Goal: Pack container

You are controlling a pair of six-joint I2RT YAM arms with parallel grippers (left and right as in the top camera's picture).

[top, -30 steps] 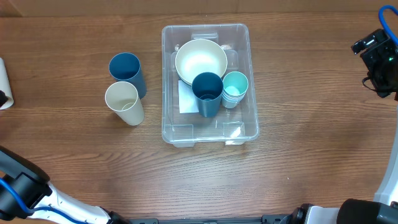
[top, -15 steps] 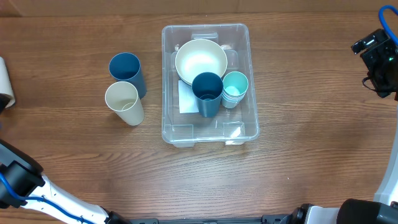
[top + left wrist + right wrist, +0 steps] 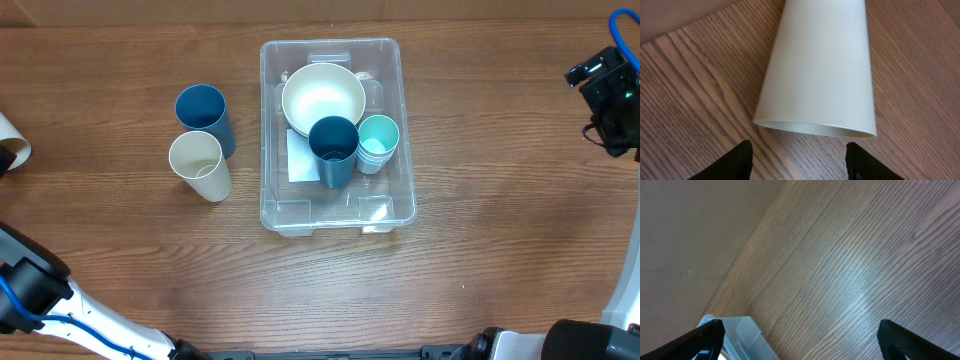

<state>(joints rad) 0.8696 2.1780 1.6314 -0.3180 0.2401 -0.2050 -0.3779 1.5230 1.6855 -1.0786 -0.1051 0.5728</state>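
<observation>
Lying on its side at the table's left edge, a cream cup points its mouth at the left gripper, whose fingers are spread either side of the rim, likely lining up a grasp. Mid-table, the container holds a bowl and a blue cup. The right gripper, spread and empty, idles far right.

Container is sitting mid-table, with a bowl lying in its far end and middle cup and right cup standing side by side just before it. Outside left, far cup and near cup are standing together; tipped cup is lying way left.
</observation>
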